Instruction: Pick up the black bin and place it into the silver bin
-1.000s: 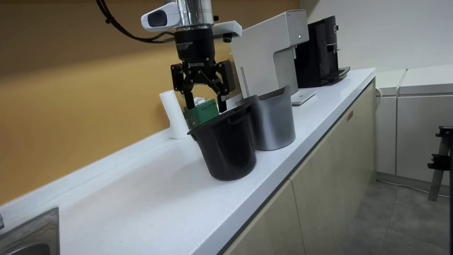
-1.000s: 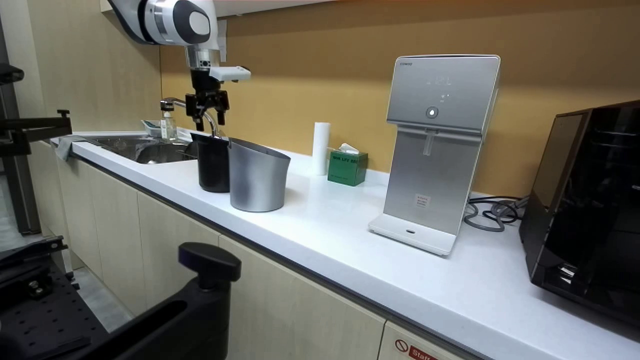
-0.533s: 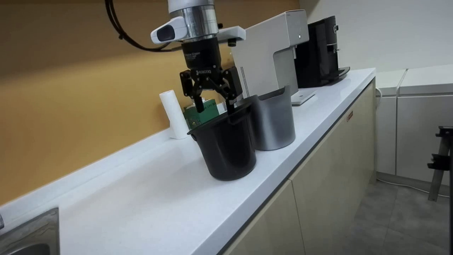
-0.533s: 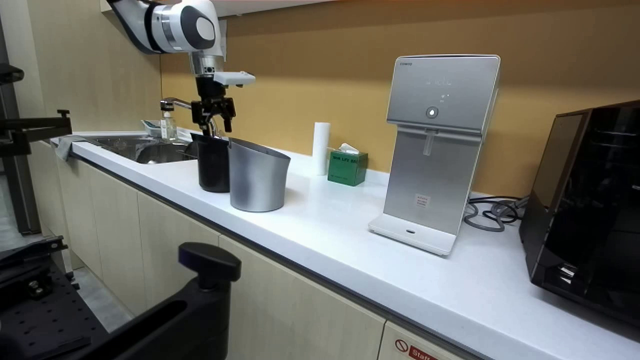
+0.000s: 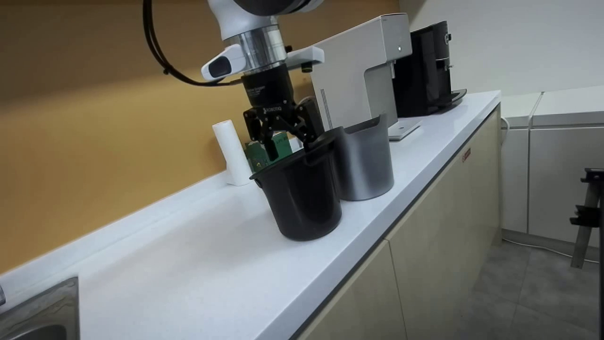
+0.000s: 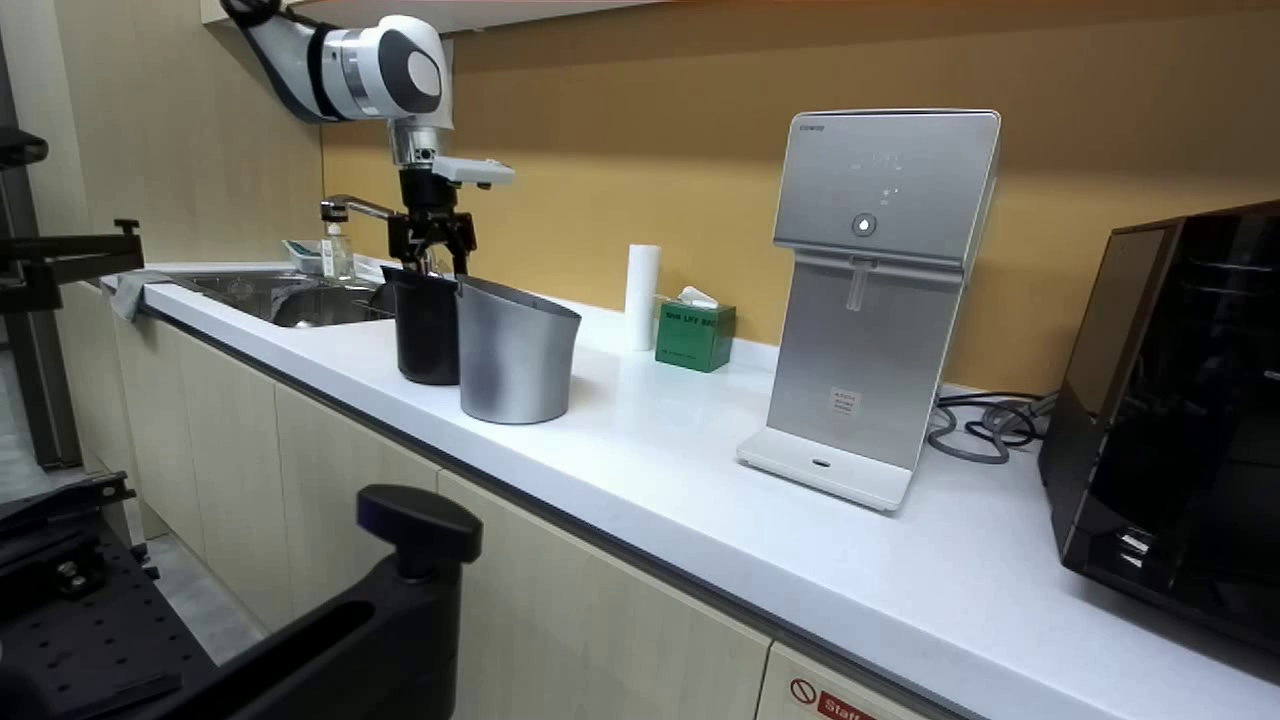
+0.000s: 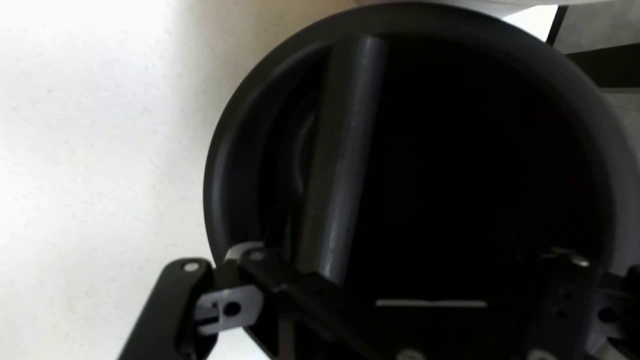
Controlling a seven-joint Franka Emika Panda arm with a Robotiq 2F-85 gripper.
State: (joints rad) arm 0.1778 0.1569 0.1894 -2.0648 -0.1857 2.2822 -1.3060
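The black bin (image 5: pixel 306 203) stands upright on the counter, its slanted mouth facing up. Right beside it is the silver bin (image 6: pixel 515 355), also upright; in both exterior views the two nearly touch or overlap. My gripper (image 5: pixel 290 152) is open at the black bin's mouth, fingertips at about rim height and partly hidden by the rim. In the wrist view a dark bar (image 7: pixel 345 160) crosses the black bin's mouth near one side, running down between the spread jaws. It appears untouched. The bin's inside is too dark to make out.
Behind the bins stand a white paper roll (image 6: pixel 642 298) and a green tissue box (image 6: pixel 694 335). A silver-white water dispenser (image 6: pixel 875 320) and a black appliance (image 6: pixel 1180 430) stand farther along the counter (image 5: pixel 188 264). A sink (image 6: pixel 285 300) lies at the opposite end, and the wall runs behind.
My gripper has come down from above the black bin to its rim, shifting slightly toward the silver bin. The jaws stay open and both bins stand where they were.
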